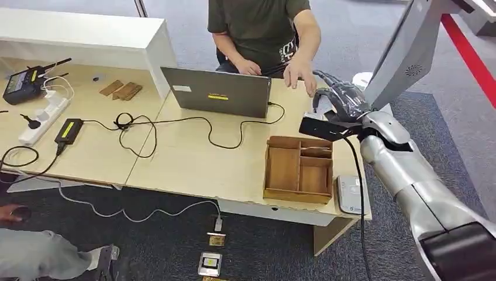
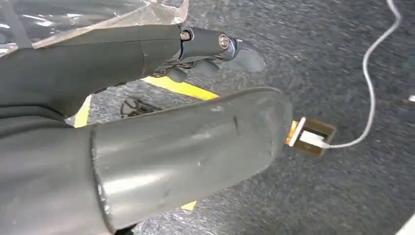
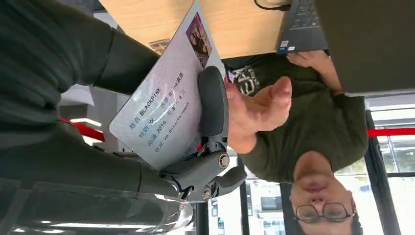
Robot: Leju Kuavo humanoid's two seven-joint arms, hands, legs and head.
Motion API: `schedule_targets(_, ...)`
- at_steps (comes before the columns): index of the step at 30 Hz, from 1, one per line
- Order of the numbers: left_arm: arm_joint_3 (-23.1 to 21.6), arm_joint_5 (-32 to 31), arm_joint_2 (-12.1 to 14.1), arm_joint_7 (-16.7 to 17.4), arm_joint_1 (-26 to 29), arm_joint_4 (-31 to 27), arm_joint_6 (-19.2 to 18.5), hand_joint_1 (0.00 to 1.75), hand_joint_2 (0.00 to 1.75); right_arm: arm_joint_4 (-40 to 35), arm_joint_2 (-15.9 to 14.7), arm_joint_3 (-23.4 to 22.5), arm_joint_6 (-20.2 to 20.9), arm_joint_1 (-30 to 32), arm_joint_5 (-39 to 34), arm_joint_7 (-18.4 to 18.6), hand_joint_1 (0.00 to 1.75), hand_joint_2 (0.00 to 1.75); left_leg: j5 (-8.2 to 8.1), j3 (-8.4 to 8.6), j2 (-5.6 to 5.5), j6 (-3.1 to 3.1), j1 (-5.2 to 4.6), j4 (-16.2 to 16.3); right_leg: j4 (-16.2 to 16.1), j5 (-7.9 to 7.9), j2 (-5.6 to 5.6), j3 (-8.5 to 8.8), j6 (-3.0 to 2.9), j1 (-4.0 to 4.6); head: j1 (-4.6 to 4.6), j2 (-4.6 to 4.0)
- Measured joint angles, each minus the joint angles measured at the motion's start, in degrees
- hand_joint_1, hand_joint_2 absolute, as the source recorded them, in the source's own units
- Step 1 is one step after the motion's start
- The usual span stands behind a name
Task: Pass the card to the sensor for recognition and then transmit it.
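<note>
If going by the pose alone, looks like the handover half of the job rather than the scanning half. Got the right hand point(image 1: 342, 99) raised at the right middle of the head frame, near the table's far right corner, pinching the card point(image 3: 166, 103) between thumb and fingers, printed face toward the wrist camera. Probably held out flat like that to make it easy to take. Meets the person's hand point(image 1: 301, 73) right beside it, palm open, just above and left in the head frame. Can't tell about actual contact with the card.

Taking the flat grey pad point(image 1: 350, 194) at the lower right table corner for the sensor, sitting just beside the wooden tray point(image 1: 295, 197) and well apart from the card. Handy spot for a right-arm swipe, presumably.

Left hand point(image 2: 147, 122) hanging low over grey carpet, fingers point(image 2: 215, 44) fairly straight, spread off the thumb, nothing in them. Parked out of the way, at a guess.

Head count:
- one card
- one grey pad on the table
- one tray
- one laptop point(image 1: 216, 91), upper middle
- one small device on the floor point(image 1: 209, 263), bottom middle
- one person's hand reaching
</note>
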Motion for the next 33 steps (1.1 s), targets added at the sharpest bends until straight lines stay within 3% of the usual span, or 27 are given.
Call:
schedule_targets(10, -0.9, 0.04, 0.17, -0.72, -0.34, 0.0, 0.09, 0.0, 0.0, 1.55, 0.2, 0.72, 0.0, -0.02, 0.09, 0.17, 1.75, 1.75, 0.0, -0.01, 0.05, 0.0, 0.0, 0.0, 0.0, -0.01, -0.01, 0.0, -0.01, 0.01, 0.0, 0.0)
schedule_targets(33, -1.33, 1.7, 0.5, -1.57, -2.22, 0.0, -3.65, 0.0, 0.0, 2.14, 1.2, 0.57, -0.33, 0.9, 2.4, 0.37, 1.75, 1.75, 0.01, 0.0, 0.06, -0.01, 0.0, 0.0, -0.01, 0.0, 0.0, -0.02, -0.01, 0.01, 0.0, 0.0)
